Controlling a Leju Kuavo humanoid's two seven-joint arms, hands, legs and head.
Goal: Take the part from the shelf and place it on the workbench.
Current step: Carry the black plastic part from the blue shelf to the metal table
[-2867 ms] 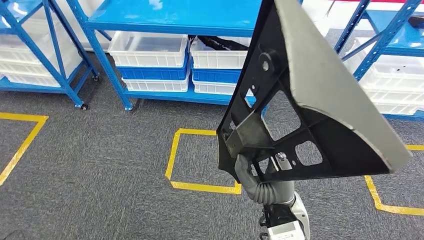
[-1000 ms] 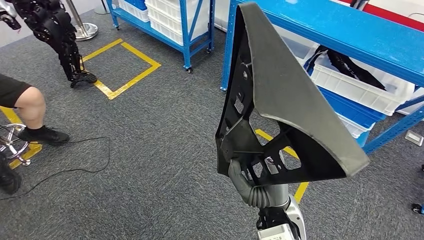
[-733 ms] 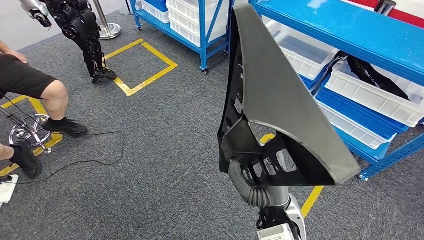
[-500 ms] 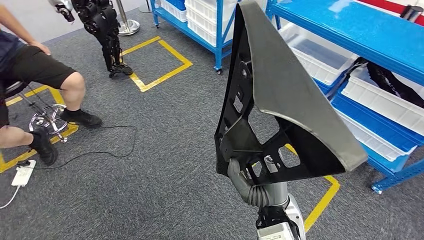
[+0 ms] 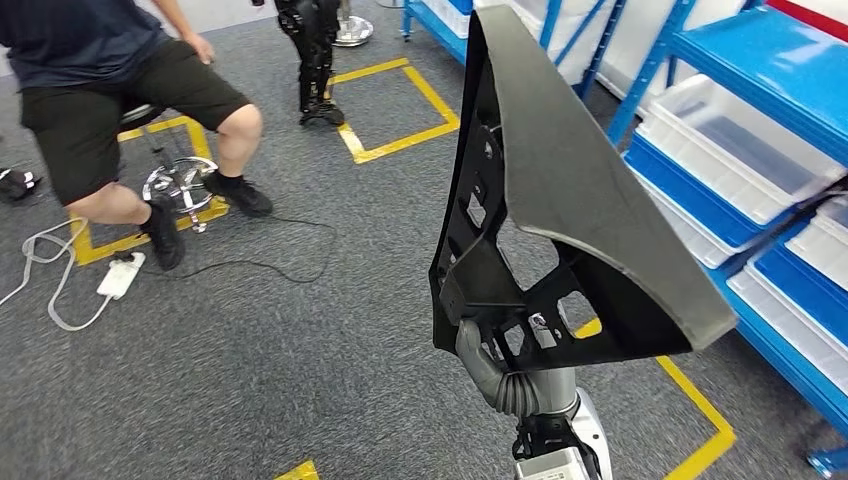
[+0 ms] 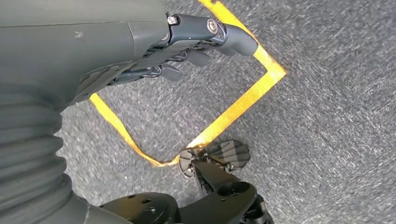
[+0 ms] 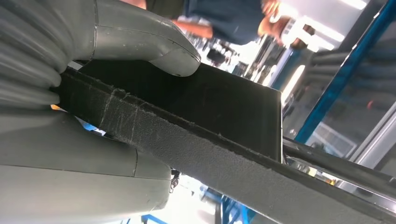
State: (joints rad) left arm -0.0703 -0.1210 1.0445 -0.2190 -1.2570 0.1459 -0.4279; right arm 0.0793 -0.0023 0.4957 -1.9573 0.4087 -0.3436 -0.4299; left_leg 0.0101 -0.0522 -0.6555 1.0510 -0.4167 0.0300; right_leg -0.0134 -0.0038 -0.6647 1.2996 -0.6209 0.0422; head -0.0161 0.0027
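The part (image 5: 560, 200) is a large black triangular panel with a grey felt face and a ribbed, holed back. It stands upright in the middle of the head view. My right hand (image 5: 482, 350) grips it at its lower corner, above the grey ribbed wrist. In the right wrist view the thick grey thumb (image 7: 140, 42) presses on the part's dark edge (image 7: 210, 154), with the palm under it. My left hand (image 6: 154, 51) hangs over the grey carpet, its fingers stretched out with nothing in them.
A person (image 5: 120, 80) sits on a stool (image 5: 180, 182) at the left, with a cable (image 5: 260, 265) and a power strip (image 5: 118, 278) on the carpet. Another robot's legs (image 5: 315, 50) stand by a yellow taped square (image 5: 400, 110). Blue shelves with white bins (image 5: 740, 150) line the right.
The camera has turned: the shelves slid to the right and the seated person and taped square came in from the left. The part stays held the same way in my right hand.
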